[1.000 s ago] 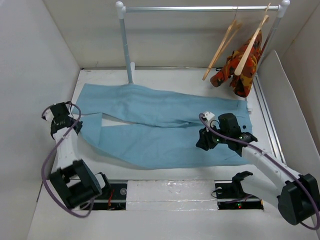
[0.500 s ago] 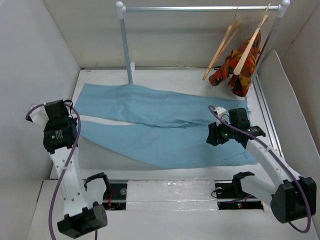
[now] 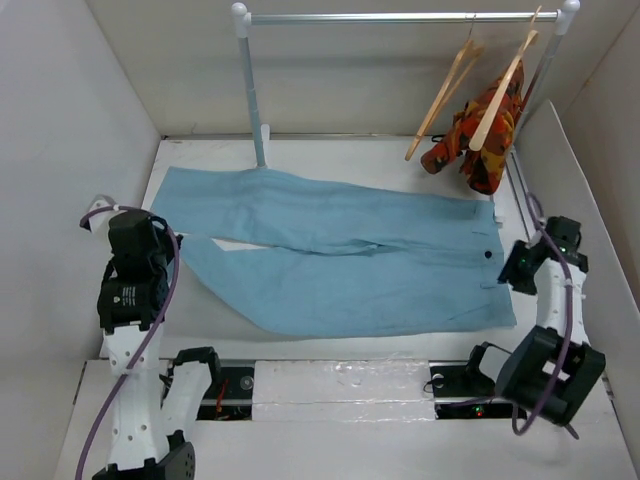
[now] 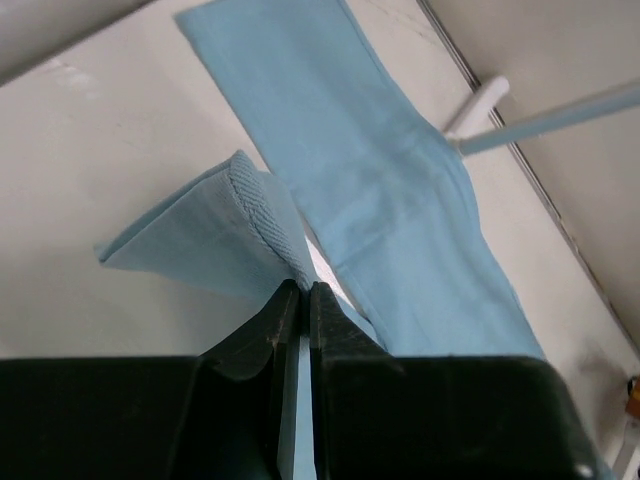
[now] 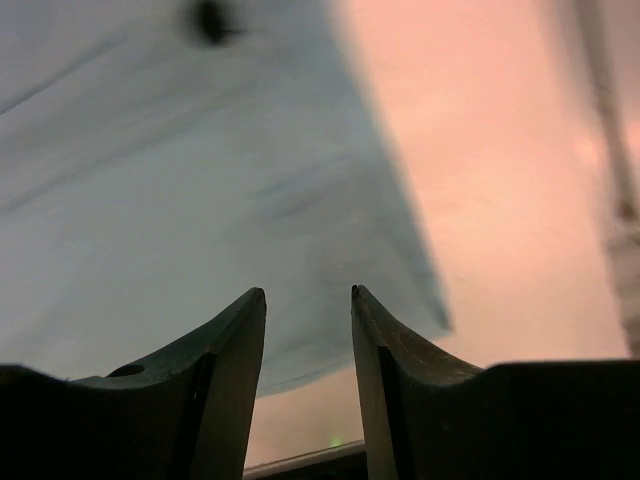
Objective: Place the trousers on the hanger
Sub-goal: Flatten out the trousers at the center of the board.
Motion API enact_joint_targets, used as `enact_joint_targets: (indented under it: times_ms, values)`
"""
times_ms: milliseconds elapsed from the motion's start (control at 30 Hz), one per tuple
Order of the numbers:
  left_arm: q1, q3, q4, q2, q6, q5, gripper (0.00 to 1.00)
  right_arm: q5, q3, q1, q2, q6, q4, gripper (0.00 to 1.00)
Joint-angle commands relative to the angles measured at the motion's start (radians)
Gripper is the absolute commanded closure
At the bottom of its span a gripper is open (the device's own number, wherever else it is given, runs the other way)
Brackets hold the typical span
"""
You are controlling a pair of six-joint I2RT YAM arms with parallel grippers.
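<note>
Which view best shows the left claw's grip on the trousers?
Left wrist: the left claw is shut on a folded edge of the trousers. Top view shows the whole trousers but not the pinch; right wrist shows only another corner.

The trousers are blurred in the right wrist view — their dark spot unreadable.

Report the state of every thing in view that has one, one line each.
trousers: spread flat on the table, one leg end pinched up
hanger: hanging bare on the rail
left gripper: shut on the trousers' leg end
right gripper: open, empty, by the trousers' waist end
patterned garment: draped on second hanger
</note>
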Motion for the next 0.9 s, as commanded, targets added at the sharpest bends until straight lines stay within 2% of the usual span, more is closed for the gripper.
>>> enact_joint_targets:
  times_ms: [0, 67, 100, 200, 333, 400, 500, 767, 800, 867]
  values:
    - [-0.045, -0.032, 0.098, -0.043, 0.031, 0.049, 1.00, 0.186, -0.024, -0.187, 0.048, 0.057, -0.044, 0.55]
    - [-0.084, -0.046, 0.100, -0.046, 0.026, 0.051, 1.00, 0.192, -0.036, -0.308, 0.063, 0.088, -0.044, 0.53]
    - [-0.099, -0.043, 0.095, -0.043, 0.029, 0.051, 1.00, 0.208, -0.032, -0.322, 0.080, 0.100, -0.050, 0.53]
    - [-0.159, -0.011, 0.078, -0.046, 0.037, -0.001, 1.00, 0.289, -0.001, -0.323, 0.083, 0.203, -0.114, 0.50]
    - [-0.182, 0.001, 0.086, -0.039, 0.055, -0.021, 1.00, 0.256, -0.028, -0.323, 0.036, 0.258, -0.162, 0.35]
    - [-0.182, -0.020, 0.112, -0.032, 0.072, -0.009, 1.00, 0.217, -0.059, -0.307, 0.037, 0.260, -0.144, 0.32]
    - [-0.182, -0.040, 0.135, -0.031, 0.087, -0.021, 1.00, 0.214, -0.090, -0.264, 0.023, 0.303, -0.122, 0.32]
    - [-0.182, -0.028, 0.127, -0.022, 0.149, -0.106, 1.00, 0.139, -0.228, -0.182, 0.046, 0.484, 0.003, 0.41]
    - [-0.182, -0.026, 0.126, -0.022, 0.150, -0.121, 1.00, 0.155, -0.239, -0.172, 0.049, 0.494, 0.011, 0.42]
    - [-0.182, -0.029, 0.135, -0.022, 0.152, -0.129, 1.00, 0.185, -0.225, -0.127, 0.052, 0.522, 0.033, 0.51]
